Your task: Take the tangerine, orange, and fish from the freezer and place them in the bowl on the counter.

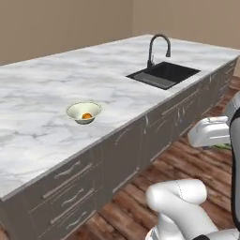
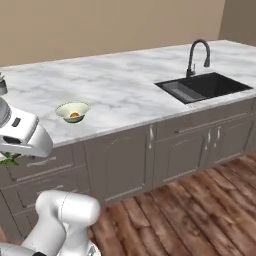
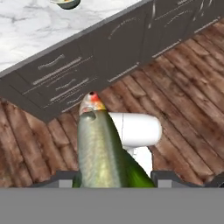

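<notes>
My gripper (image 3: 114,177) is shut on the fish (image 3: 98,144), a grey-green body with an orange-red head pointing away from the hand. It hangs over the wood floor in front of the counter (image 1: 42,89). A green end of the fish (image 2: 9,159) shows under my white hand at the left edge of the right base view. The pale bowl (image 1: 72,111) (image 2: 62,111) sits near the counter's front edge with one small orange fruit (image 1: 86,115) (image 2: 74,115) inside; I cannot tell whether it is the tangerine or the orange. The bowl (image 3: 65,3) lies at the top of the hand view. The freezer is out of view.
A black sink (image 1: 164,74) (image 2: 205,86) with a dark curved faucet (image 1: 158,47) is set into the counter to the right. Grey drawers with silver handles (image 3: 61,74) run below the slab. A small grey plant pot (image 2: 2,86) stands at the far left.
</notes>
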Robot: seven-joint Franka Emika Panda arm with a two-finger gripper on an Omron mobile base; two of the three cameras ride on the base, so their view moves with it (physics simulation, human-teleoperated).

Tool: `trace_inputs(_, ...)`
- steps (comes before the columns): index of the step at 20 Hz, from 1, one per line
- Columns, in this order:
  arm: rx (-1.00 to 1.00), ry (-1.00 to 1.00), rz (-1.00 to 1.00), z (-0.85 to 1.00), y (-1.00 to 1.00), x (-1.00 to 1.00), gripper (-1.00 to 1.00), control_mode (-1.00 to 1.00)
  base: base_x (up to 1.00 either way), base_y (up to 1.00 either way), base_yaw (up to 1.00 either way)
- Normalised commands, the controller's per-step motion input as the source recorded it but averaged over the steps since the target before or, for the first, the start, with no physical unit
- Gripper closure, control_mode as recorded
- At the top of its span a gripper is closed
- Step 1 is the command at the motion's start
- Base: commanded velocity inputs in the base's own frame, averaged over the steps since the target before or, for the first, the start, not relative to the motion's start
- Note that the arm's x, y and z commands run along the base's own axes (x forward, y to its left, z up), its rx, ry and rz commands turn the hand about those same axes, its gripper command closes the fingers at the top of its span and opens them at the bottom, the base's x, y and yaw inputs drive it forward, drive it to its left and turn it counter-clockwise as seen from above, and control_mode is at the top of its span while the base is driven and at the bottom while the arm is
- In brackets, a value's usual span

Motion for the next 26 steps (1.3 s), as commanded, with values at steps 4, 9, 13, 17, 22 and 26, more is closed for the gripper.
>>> trace_inputs(4,0.00,0.00,0.00,0.00,0.00,0.00,1.00,1.00,0.62,-0.68,0.62)
trace_inputs(9,0.00,0.00,0.00,0.00,0.00,0.00,1.00,1.00,0.48,-0.52,0.66)
trace_inputs(13,0.00,0.00,0.00,0.00,0.00,0.00,1.00,1.00,0.45,-0.46,0.70)
trace_inputs(17,0.00,0.00,0.00,0.00,0.00,0.00,1.00,1.00,0.61,-0.70,0.36)
trace_inputs(22,0.00,0.00,0.00,0.00,0.00,0.00,1.00,1.00,0.58,-0.70,0.04)
trace_inputs(26,0.00,0.00,0.00,0.00,0.00,0.00,1.00,1.00,0.68,-0.12,-0.08)
